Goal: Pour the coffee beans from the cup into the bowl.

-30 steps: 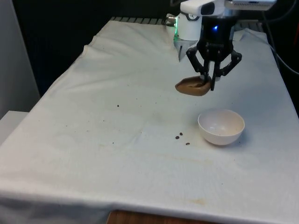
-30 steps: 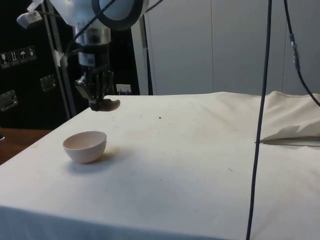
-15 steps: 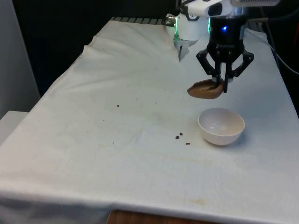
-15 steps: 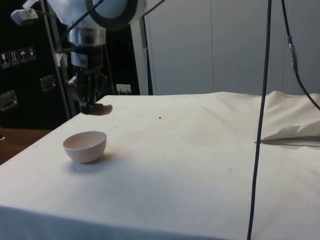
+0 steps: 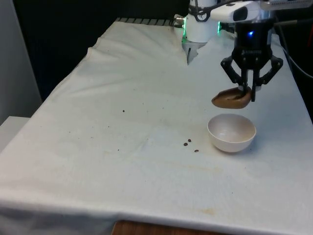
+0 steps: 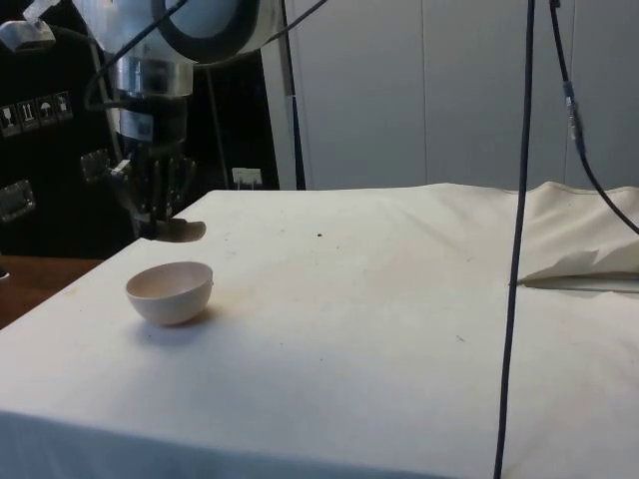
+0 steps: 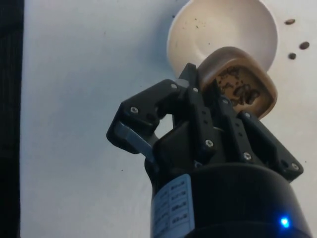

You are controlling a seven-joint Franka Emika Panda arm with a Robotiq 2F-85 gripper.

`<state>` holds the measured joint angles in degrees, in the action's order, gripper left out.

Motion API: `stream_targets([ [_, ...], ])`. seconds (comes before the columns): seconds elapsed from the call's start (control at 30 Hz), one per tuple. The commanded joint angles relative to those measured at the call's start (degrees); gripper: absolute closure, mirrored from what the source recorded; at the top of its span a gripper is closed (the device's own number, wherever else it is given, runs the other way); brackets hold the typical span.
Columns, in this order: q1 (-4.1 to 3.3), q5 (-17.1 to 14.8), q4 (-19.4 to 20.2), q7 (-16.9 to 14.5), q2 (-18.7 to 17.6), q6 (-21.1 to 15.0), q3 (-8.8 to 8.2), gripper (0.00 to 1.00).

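The fingers [image 5: 247, 91] pinch the rim of the brown cup [image 5: 231, 100], which hangs just above the white bowl [image 5: 232, 132], slightly toward its far rim. Tipping from here risks beans overshooting that rim, joining the stray beans [image 5: 188, 143] lying on the surface [image 5: 122, 147] beside the bowl.

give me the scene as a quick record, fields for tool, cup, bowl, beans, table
tool: shut on the brown cup, held above the bowl
cup: brown, held about level, beans visible inside in the wrist view
bowl: white, upright on the cloth, almost empty, a few dark specks inside
spilled beans: a few on the cloth, on the front view's left of the bowl
table: white cloth, faint stains
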<state>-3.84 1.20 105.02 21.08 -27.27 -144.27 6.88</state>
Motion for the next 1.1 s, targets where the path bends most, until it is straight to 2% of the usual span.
stream_targets([
  [0.0, 0.23, -0.9, -0.3, 0.0, -0.3, -0.5, 0.74, 0.96],
  [0.03, 0.0, -0.1, -0.1, 0.2, -0.1, 0.0, 0.17, 0.96],
  [0.07, 0.23, -1.0, -0.4, 0.1, -0.3, -0.6, 0.86, 0.96],
  [0.3, 0.4, -3.1, -0.9, -0.1, -1.1, -1.9, 2.06, 0.96],
  [0.33, 0.0, -2.1, -0.7, 0.3, -0.7, -1.3, 1.38, 0.96],
  [0.37, 0.4, -3.4, -1.0, -0.1, -1.3, -2.2, 2.18, 0.96],
  [0.6, 0.63, -5.7, -1.2, -0.6, -2.3, -4.4, 2.92, 0.96],
  [0.63, 0.0, -4.6, -1.0, 0.1, -2.1, -3.7, 2.01, 0.96],
  [0.67, 0.69, -6.4, -1.1, -0.8, -2.6, -5.0, 3.04, 0.96],
  [0.9, 1.2, -9.3, -0.9, -2.6, -3.0, -6.4, 3.27, 0.96],
  [0.93, 0.34, -8.3, -1.0, -1.7, -2.9, -5.7, 2.06, 0.96],
  [0.97, 1.26, -9.9, -0.9, -3.0, -3.0, -6.5, 3.21, 0.96],
  [1.07, 1.6, -12.4, -0.9, -5.1, -3.0, -6.7, 3.21, 0.96],
])
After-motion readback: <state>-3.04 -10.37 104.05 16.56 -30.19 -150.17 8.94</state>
